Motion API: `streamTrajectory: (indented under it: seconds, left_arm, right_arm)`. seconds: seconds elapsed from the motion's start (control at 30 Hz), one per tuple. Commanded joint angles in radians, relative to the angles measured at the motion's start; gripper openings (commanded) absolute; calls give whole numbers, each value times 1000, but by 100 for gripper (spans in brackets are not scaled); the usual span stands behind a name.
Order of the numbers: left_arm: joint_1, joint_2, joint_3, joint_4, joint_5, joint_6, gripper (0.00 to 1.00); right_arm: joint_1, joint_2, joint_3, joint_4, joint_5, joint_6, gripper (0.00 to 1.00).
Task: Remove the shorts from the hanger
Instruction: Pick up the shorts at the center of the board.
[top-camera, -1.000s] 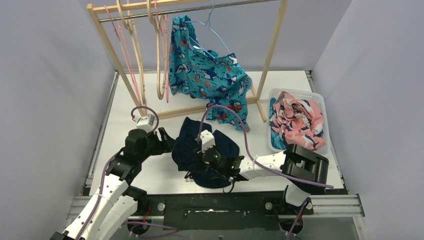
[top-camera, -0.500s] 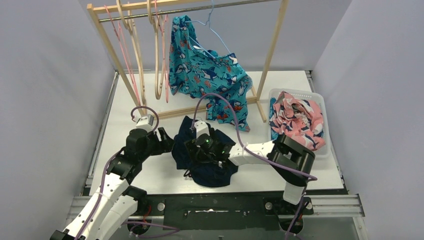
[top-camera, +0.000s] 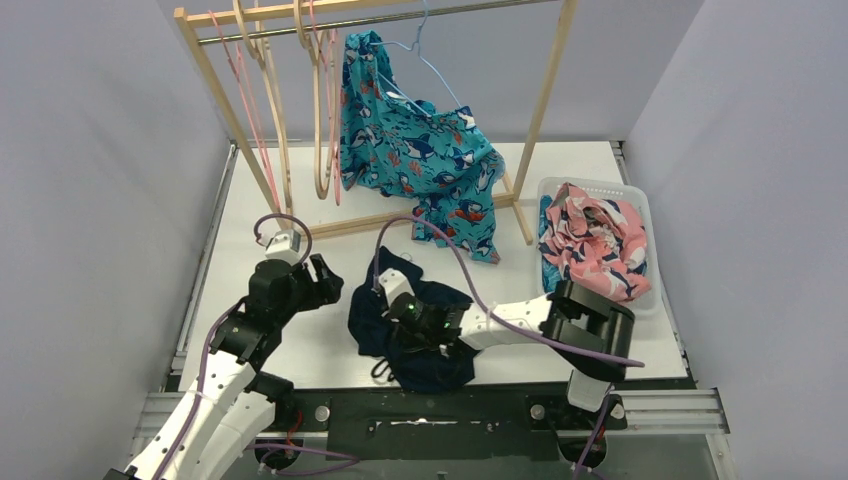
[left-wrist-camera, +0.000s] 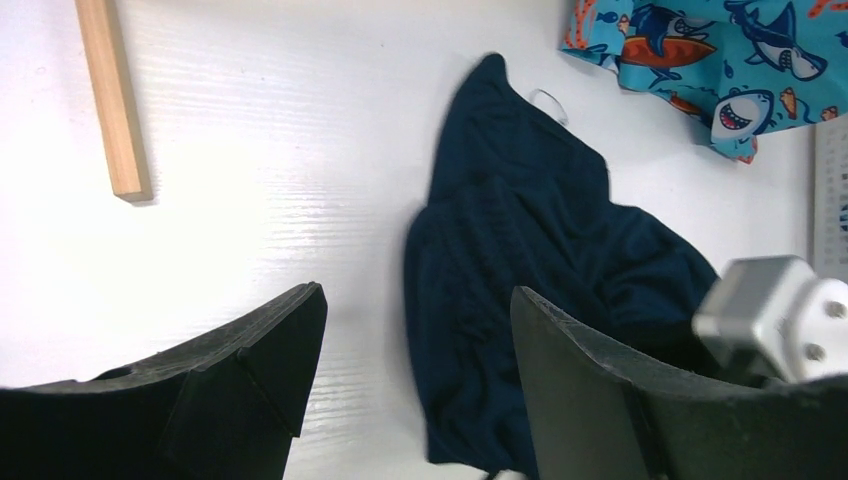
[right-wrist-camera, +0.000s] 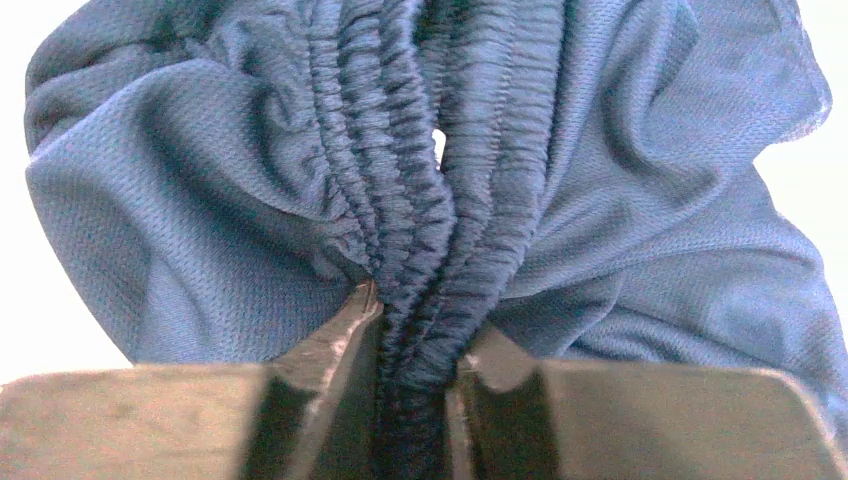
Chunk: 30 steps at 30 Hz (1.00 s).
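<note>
**A:** Where was the right gripper (right-wrist-camera: 415, 385) when you looked?

**B:** Down on the dark navy shorts (right-wrist-camera: 400, 200), clenched on the gathered elastic waistband. The bunched pleats ran straight in between its two fingers. The rest of the fabric spread out ahead of it and to both sides, over the white table (top-camera: 290, 215).

**A:** And the left gripper (left-wrist-camera: 412, 330)?

**B:** Released. Its jaws stood apart with table and an edge of the navy shorts showing between them. The navy shorts lay just ahead of it, toward its right finger, but I couldn't tell whether cloth and finger touched. Out beyond its left finger was the end of a base bar of the wooden rack (left-wrist-camera: 112, 100).

**A:** Was anything on that rack?

**B:** The teal shark-print shorts (top-camera: 415, 150), well beyond both grippers. They were draped on a blue wire hanger (top-camera: 432, 62) hooked on the rail, and their lower end trailed down over the rack's base bar. Further along the rail, on the left gripper's side, hung wooden and pink hangers (top-camera: 322, 110).

**A:** And off to the right?

**B:** A white basket (top-camera: 600, 184) sat far out past the right gripper's own arm, near the table's edge. Pink-and-navy floral shorts (top-camera: 595, 240) were heaped inside it.
</note>
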<state>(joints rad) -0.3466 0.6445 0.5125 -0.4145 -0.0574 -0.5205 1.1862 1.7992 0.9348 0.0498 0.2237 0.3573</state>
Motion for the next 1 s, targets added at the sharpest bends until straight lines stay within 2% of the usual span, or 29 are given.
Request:
streamTrajectory:
  seconds: [0.0,0.13,0.33,0.53,0.63,0.77,0.97]
  left_arm:
    - [5,-9,53,1,-41,-15,67]
    - [7,-32,80,-54,-110,-36,67]
    - [8,-110,53,-36,-158,-47,67]
    - [6,-79,61,-52,-147,-49,67]
    - [1,-59,76,-76,-142,-61,67]
    - [-9,-50,73,-79,-159,-66,67]
    - [-9,-37,59,-41,-121,-46,67]
  right_arm:
    - [-34,-132,-166,-186,-81,-51,1]
    - [-7,-292,-230,-126,-98,-82,0]
    - [17,-518,-211,-99,122,-74,0]
    - [18,-722,-169,-82,301,-128,0]
    - [18,-815,-104,-141,275,-166,0]
    - [20,-904,-13,-251,315,-189,0]
    - [18,-1024,126,-551,442,-143,0]
